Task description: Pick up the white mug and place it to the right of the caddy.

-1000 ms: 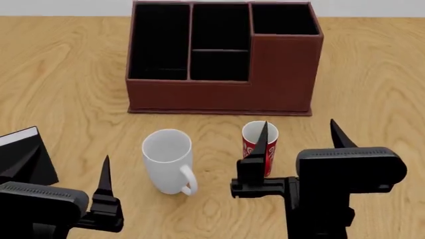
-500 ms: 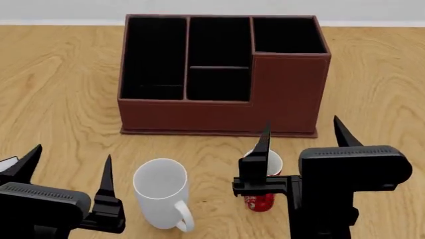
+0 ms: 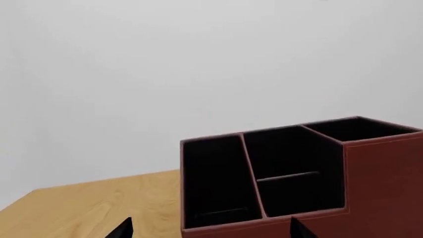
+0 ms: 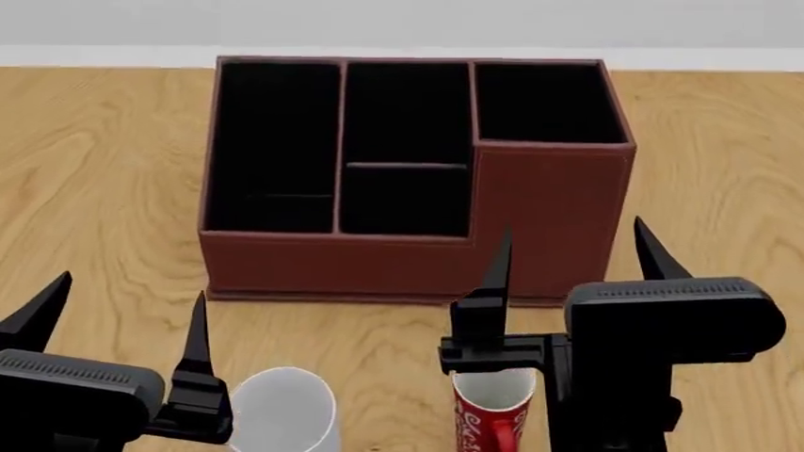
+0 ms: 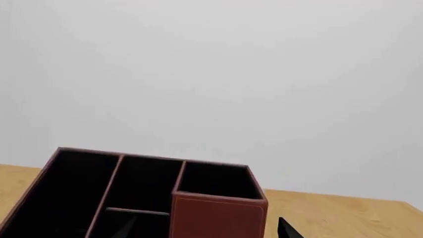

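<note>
Caddy (image 4: 540, 212) sits mid-worktop (image 4: 101, 169), black-lined compartments w/ nothing showing inside; white mug (image 4: 286, 410) stands near front edge, below caddy's left half, interior looks bare, red mug (image 4: 492, 419) just to its right. Left pincer (image 4: 120, 325) and right pincer (image 4: 571, 264) both spread wide, gripping nothing, hovering above the mugs.

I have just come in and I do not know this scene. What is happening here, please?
A two-armed robot faces a wooden table. Both grippers, left and right, hang open and empty, holding nothing. The white mug and a red mug stand at the near edge, in front of the brown caddy. The white mug is not yet picked up.
</note>
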### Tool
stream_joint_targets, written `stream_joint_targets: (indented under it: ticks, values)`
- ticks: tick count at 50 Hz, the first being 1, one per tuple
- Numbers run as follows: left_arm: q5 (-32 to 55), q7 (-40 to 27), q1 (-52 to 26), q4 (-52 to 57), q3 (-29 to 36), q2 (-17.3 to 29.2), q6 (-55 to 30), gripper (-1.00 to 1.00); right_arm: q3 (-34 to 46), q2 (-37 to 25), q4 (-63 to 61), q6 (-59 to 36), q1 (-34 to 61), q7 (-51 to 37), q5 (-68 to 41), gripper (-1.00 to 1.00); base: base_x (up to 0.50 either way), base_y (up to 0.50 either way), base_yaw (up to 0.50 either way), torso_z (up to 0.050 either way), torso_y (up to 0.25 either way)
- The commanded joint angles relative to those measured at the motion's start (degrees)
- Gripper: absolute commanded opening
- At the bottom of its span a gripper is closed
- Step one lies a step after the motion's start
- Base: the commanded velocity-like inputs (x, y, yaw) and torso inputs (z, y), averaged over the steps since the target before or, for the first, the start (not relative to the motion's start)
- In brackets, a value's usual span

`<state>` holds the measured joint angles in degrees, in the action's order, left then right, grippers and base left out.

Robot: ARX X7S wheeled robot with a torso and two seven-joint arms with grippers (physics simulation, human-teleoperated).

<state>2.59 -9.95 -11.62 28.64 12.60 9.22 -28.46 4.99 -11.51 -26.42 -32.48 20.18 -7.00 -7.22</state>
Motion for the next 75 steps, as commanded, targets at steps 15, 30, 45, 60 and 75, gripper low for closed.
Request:
stream_joint_targets:
  ticks: [15, 30, 45, 60, 75]
  values:
    - [0.90, -0.97, -0.59, -0.34, 0.67, 0.71, 0.14, 1.00, 0.39, -0.59, 0.28, 0.25, 0.22, -0.55, -0.90, 1.00, 0.25, -0.03, 0.00, 0.000, 0.000]
    - [1.62, -1.35, -0.35, 0.26, 0.74, 1.34, 0.45, 1.00, 0.80, -0.99, -1.42, -1.14, 0.31, -1.32, -1.18, 1.00, 0.26, -0.05, 0.00, 0.000, 0.001]
    - [2.25, -1.88, 0.62, 0.96, 0.61, 2.00, 1.30, 1.00, 1.42, -1.37, -2.45, -1.47, 0.00, -1.88, -1.31, 1.00, 0.25, -0.05, 0.00, 0.000, 0.001]
    - [2.72, -2.33, 0.59, 0.96, 0.87, 2.39, 1.53, 1.00, 1.46, -1.78, -2.92, -1.46, -0.15, -2.22, -1.81, 1.00, 0.26, -0.05, 0.00, 0.000, 0.001]
    - [3.15, -2.86, 0.75, 1.33, 1.06, 2.77, 1.62, 1.00, 1.66, -2.19, -3.13, -0.84, -0.39, -2.31, -2.31, 1.00, 0.17, -0.02, 0.00, 0.000, 0.001]
